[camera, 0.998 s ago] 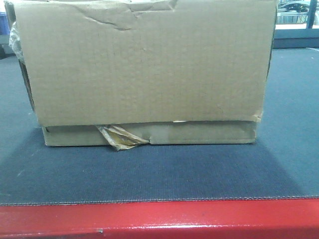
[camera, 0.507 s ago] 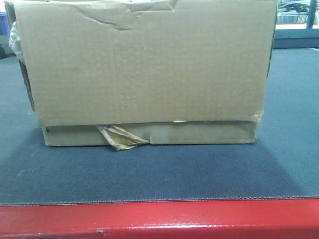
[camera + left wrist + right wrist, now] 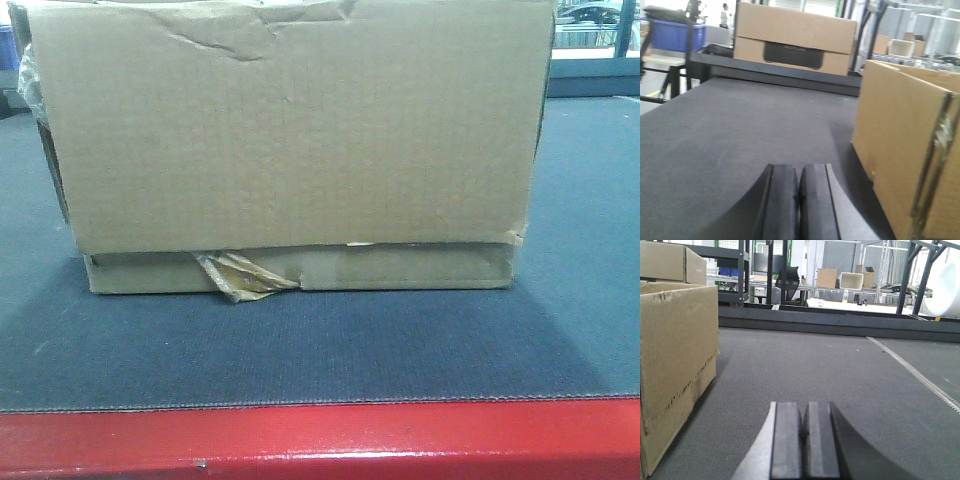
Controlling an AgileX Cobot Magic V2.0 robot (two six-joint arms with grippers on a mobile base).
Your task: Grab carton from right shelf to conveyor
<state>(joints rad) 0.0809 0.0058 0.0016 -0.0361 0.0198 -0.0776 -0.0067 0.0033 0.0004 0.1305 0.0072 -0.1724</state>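
On the conveyor [image 3: 320,350], the carton [image 3: 290,140] sits flat on the dark grey textured belt, set back from the glossy red front rail [image 3: 320,440]. Its top is out of the front view, so whether anything lies inside cannot be told. Its broad brown face carries a crease near the upper edge, and a ragged tan tape strip [image 3: 240,275] hangs at the lower seam. No print or label can be read on it.

From the left wrist, the left gripper [image 3: 799,200] has its dark fingers pressed together with nothing between them, low over the belt, with the carton just to its right. A second box [image 3: 795,37] with a dark patch stands beyond the belt's far edge, and a blue plastic bin [image 3: 675,35] stands far left.

From the right wrist, the right gripper [image 3: 804,440] is likewise closed on nothing, the carton to its left.
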